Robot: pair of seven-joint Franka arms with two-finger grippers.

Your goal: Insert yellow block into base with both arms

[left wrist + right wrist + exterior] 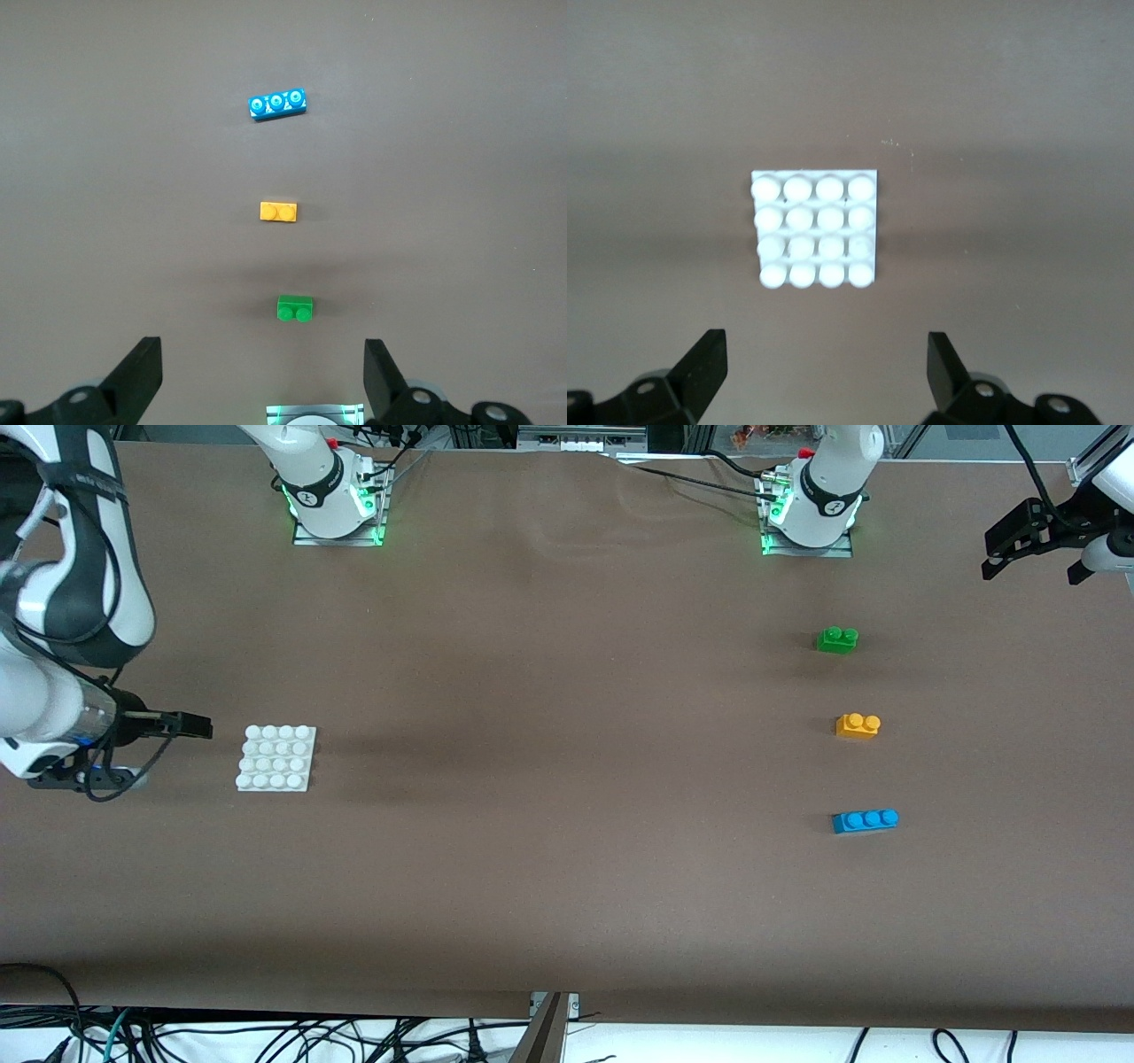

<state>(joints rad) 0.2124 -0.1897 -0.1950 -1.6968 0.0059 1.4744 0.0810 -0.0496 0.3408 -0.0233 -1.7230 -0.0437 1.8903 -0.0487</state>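
Jaws of left gripper (262, 376) spread wide, empty, held high over left arm's end of table. Yellow block (278, 211) seen ahead of jaws, lying on table between green brick (294, 308) and blue brick (276, 104); long axis lies along jaw gap, studs up. Left arm judged nearer. Right gripper (826, 370) likewise spread wide, empty, low beside base (814, 233).

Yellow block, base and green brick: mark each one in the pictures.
yellow block (858, 725), front view, on its side face below the studs.
base (814, 231), right wrist view, middle of its stud grid.
green brick (294, 308), left wrist view, centre of its top.
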